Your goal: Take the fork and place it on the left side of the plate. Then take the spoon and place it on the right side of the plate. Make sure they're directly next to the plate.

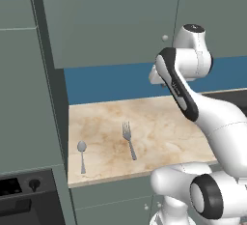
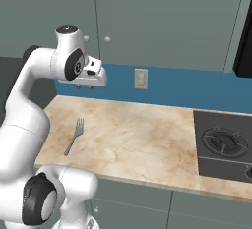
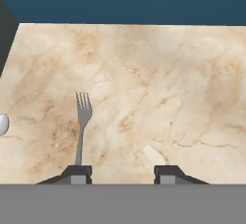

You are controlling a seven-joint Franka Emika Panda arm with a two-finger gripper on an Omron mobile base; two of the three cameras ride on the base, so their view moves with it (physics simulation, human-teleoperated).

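I see my white arm rising from its base, bending at a dark elbow joint and folding forward so the wrist sits high above the table. The gripper (image 2: 84,86) hangs from the wrist, pointing down. From the hand camera, my two dark fingertips (image 3: 79,174) stand apart with a clear gap between them, jaws parted, holding nothing and touching nothing.

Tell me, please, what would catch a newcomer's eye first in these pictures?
Probably the big white arm, bent above the marble counter with its open gripper held high near the blue backsplash. Next, the fork lying on the counter, tines toward the wall, and the spoon apart to its left near the counter's left edge. A stove sits at the right.
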